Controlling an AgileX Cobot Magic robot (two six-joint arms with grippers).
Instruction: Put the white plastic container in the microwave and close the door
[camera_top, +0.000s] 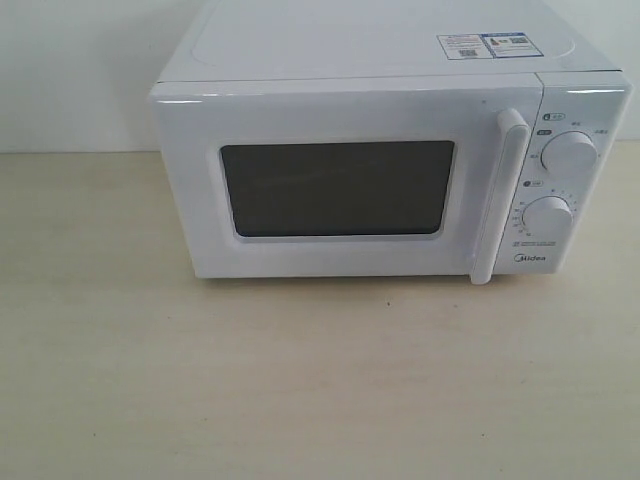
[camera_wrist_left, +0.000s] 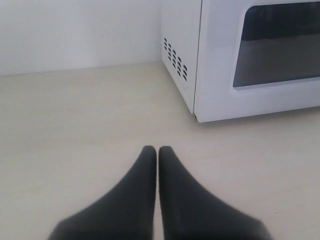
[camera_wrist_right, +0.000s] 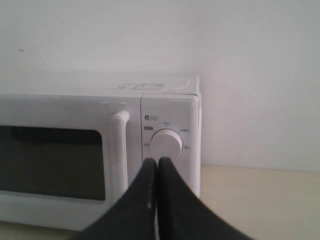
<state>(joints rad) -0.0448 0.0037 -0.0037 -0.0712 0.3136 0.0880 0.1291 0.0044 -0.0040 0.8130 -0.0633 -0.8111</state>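
The white Midea microwave (camera_top: 300, 60) stands at the back of the beige table, its door (camera_top: 340, 255) shut, with a dark window (camera_top: 338, 187) and a vertical bar handle (camera_top: 497, 195). Two round dials (camera_top: 571, 154) sit on its right panel. The white plastic container is out of view in every frame. Neither gripper shows in the exterior view. My left gripper (camera_wrist_left: 158, 149) is shut and empty over bare table, off the microwave's (camera_wrist_left: 260, 60) left front corner. My right gripper (camera_wrist_right: 157, 161) is shut and empty, in front of the upper dial (camera_wrist_right: 167, 143), right of the handle (camera_wrist_right: 120, 150).
A white wall rises behind the microwave. The beige table (camera_top: 300, 380) stretches bare in front of the oven and to both sides. Vent slots (camera_wrist_left: 175, 59) mark the microwave's left side wall.
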